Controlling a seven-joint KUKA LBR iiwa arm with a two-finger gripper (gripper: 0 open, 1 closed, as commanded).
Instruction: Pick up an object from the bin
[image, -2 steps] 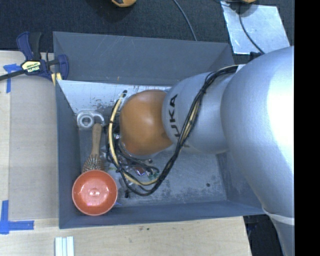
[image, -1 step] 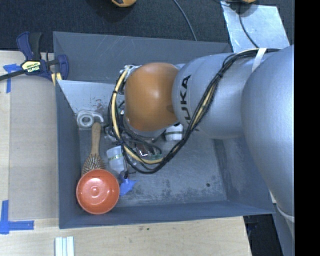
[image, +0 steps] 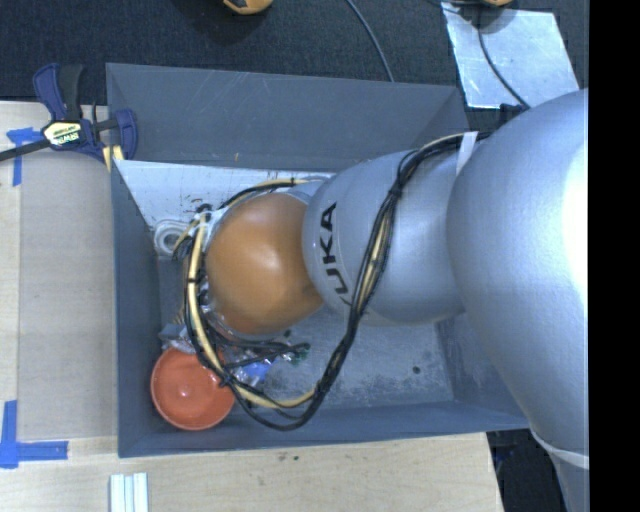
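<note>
Below the camera, a grey metal bin (image: 135, 300) is seen, with dark sloping walls and a paler floor that is marked with dark specks and scratches. Much of this floor is covered by the big silver arm (image: 420, 240), which is stretched in from the right. Some bare floor is left free along the near wall at the lower right, and in a strip by the far wall. At the end of the arm a round orange cover (image: 255, 265) is fixed. Yellow and black cables (image: 335, 350) are looped around it and hang down towards the near wall.

The gripper (image: 245, 362) is placed under this cover, over the left half of the bin, and some dark parts of it are seen below the cover's lower edge. Whether it is released or clenched cannot be told.

An orange-red bowl (image: 185, 392) is found in the near left corner of the bin. It is just beside the gripper, and its upper right rim is crossed by the cables. A small silver metal piece (image: 167, 238) lies by the left wall, close to the upper left edge of the cover. Small blue and green bits (image: 290, 352) are seen next to the dark parts of the gripper; what they are cannot be told.
</note>
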